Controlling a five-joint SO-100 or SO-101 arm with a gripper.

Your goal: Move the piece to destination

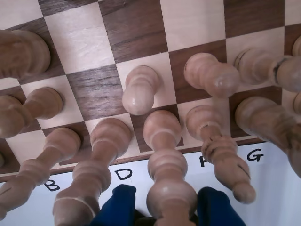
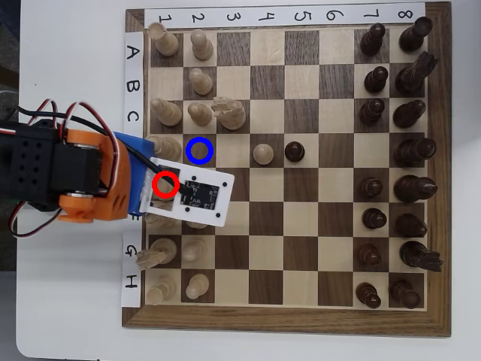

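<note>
Light pawns [image 2: 200, 113] and a knight [image 2: 228, 113] crowd the blue-circled square [image 2: 200, 150]; most mid-board squares [image 2: 301, 83] lie open
</note>
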